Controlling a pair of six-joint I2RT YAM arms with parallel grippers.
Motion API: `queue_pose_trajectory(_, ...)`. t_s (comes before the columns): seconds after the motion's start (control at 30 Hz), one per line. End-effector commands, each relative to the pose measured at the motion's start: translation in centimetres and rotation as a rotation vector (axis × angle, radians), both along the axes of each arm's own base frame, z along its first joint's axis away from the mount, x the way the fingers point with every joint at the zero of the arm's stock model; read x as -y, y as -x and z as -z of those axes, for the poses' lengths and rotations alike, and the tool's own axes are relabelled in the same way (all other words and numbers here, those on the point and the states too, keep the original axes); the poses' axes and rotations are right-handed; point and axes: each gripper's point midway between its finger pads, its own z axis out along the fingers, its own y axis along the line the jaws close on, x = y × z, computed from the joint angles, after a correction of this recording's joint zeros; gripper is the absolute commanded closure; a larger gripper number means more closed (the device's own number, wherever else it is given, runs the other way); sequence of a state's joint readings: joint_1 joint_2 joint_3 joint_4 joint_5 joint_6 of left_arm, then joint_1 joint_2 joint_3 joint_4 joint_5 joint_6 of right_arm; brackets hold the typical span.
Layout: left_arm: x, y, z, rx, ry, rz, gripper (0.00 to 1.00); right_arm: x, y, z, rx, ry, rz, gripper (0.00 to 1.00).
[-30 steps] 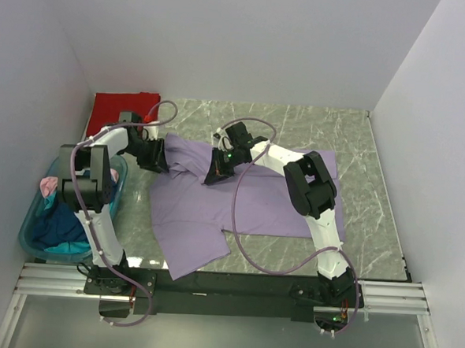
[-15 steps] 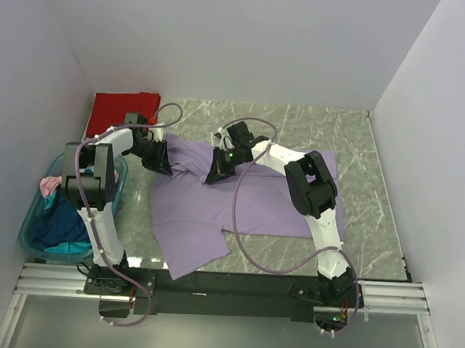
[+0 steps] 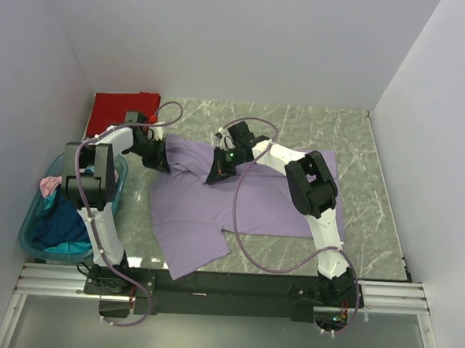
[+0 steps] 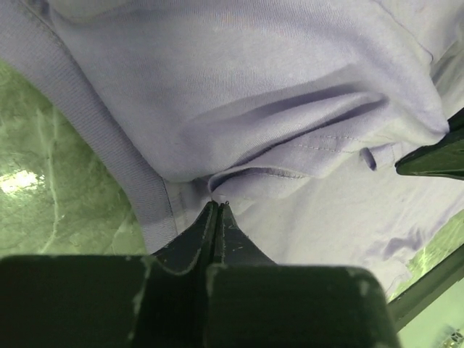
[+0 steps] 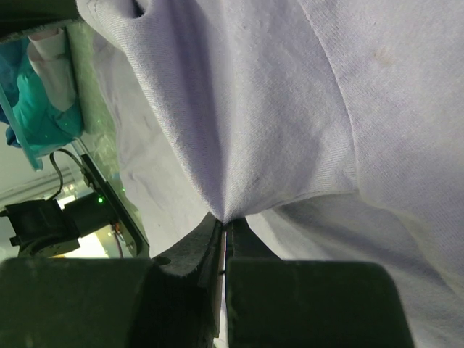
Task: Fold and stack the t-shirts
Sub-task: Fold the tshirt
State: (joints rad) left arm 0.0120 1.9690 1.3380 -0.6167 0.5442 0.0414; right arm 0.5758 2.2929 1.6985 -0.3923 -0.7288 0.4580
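A light purple t-shirt [image 3: 254, 203] lies spread on the marble table, one sleeve reaching the near edge. My left gripper [image 3: 161, 165] sits at the shirt's far-left edge. In the left wrist view the left gripper [image 4: 217, 205] has its jaws together on a fold of purple cloth [image 4: 254, 87] beside the hem. My right gripper [image 3: 214, 176] is near the collar. In the right wrist view the right gripper [image 5: 225, 221] is shut, and the purple fabric [image 5: 275, 109] gathers into a pinch between its tips. A folded red t-shirt [image 3: 124, 107] lies at the back left.
A translucent teal tub [image 3: 32, 245] stands left of the left arm, holding dark blue [image 3: 62, 227], teal and pink [image 3: 49, 185] shirts; the tub [image 5: 32, 94] also shows in the right wrist view. White walls close in the table on three sides.
The left gripper's jaws have closed onto the shirt's edge and its wrist has shifted slightly. The right gripper and the shirt have stayed put.
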Motion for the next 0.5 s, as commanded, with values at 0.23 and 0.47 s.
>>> queue_pose_trajectory(0.23, -0.8, 1.3, -7.5, 0.193, -0.068, 0.132, 0.99, 1.1, 0.6, -2.8, 0.049, -0.004, -0.056, 1.0)
queue_pose_trajectory(0.47, -1.1, 3.2, -6.4, 0.166, -0.093, 0.173, 1.0, 1.8, 0.7, -2.6, 0.049, 0.012, -0.075, 1.0)
